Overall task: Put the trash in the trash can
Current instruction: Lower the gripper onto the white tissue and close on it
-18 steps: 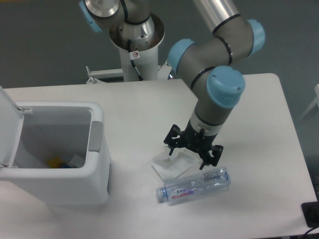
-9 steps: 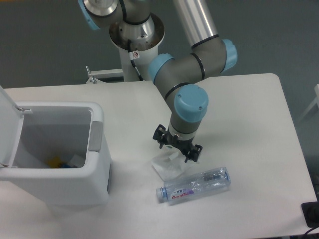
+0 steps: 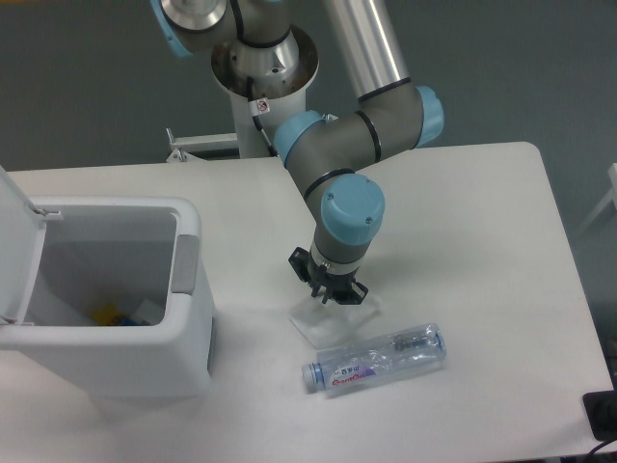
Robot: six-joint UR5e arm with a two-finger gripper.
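Now the black two-finger gripper [image 3: 327, 290] has swung left and dropped onto the crumpled translucent-white plastic wrapper [image 3: 331, 318], fingers narrowed around its top edge. Just below lies the clear plastic water bottle [image 3: 376, 360], unmoved; the large white rectangular trash can [image 3: 106, 289] stands open at left.

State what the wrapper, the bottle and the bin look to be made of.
Wrapper: thin translucent plastic film, probably; the table shows through and it lies creased.
Bottle: clear, glossy plastic with a printed label and blue cap.
Bin: opaque white moulded plastic, smooth rounded corners, grey panel.
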